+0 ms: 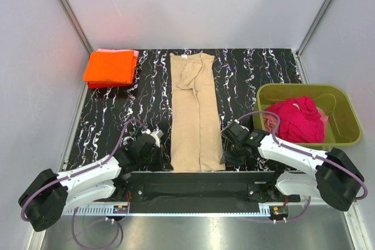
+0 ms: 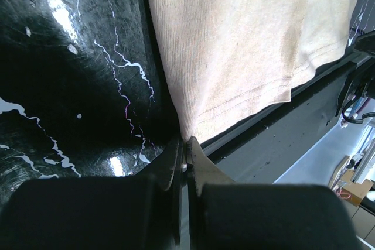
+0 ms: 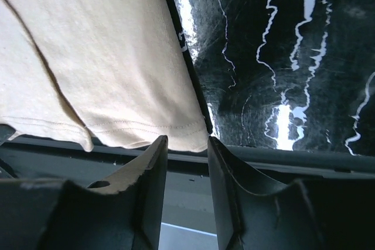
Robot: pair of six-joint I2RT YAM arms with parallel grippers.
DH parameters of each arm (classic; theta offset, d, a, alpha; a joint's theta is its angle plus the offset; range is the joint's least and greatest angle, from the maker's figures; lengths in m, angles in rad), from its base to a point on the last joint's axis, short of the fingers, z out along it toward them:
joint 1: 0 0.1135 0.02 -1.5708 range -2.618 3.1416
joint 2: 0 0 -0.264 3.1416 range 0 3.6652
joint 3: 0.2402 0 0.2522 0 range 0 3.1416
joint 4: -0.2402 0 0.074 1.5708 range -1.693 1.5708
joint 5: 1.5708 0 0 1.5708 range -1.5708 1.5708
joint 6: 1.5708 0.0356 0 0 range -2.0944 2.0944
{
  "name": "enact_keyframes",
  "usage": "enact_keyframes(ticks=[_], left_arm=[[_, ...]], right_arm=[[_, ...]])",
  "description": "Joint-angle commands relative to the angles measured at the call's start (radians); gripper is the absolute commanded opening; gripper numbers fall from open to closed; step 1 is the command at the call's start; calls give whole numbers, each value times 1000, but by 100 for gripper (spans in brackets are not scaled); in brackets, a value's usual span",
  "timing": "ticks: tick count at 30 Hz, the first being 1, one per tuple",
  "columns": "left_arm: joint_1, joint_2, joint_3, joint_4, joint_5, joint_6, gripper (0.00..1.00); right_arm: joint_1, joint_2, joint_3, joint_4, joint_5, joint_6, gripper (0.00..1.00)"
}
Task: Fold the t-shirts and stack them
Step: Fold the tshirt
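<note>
This is a robotics lab: a closed test cell, not a room anyone lives in. Plain pale panel walls (image 1: 193, 4) box in three sides, joined at the corners by bare metal struts (image 1: 67, 10). Two white-and-black robot arms, the left arm (image 1: 88, 177) and the right arm (image 1: 293, 153), are bolted to a black rail (image 1: 199, 182) at the near edge of a black, white-veined tabletop (image 1: 252, 68). Purple cables (image 1: 256, 112) loop loose off the arms. A small wired board (image 1: 121, 208) sits exposed by a sheet-metal ledge (image 1: 193, 232). Wrist cameras look past the left hand (image 2: 186, 144) and the right hand (image 3: 187, 144). One homely thing, a tan t-shirt (image 1: 196, 115), lies spread flat between the arms.
</note>
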Motion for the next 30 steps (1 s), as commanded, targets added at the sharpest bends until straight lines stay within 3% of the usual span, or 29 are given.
enact_keyframes(ticks=[1,15,18,23,30], left_arm=[[-3,-15,-16,-19,-20,3,0],[-3,-33,2,-45,-21,-8,0],[-3,-38,4,-49,-23,-8,0],[-5,-39,4,-57,-23,-8,0],[-3,-41,8,-65,-23,-7,0]], right_arm=[[29,28,-25,76,-3,43,40],[93,82,-22,66,32,56,36],[95,77,-19,58,36,51,30],[101,51,0,2,71,59,41],[103,-13,9,-55,115,65,42]])
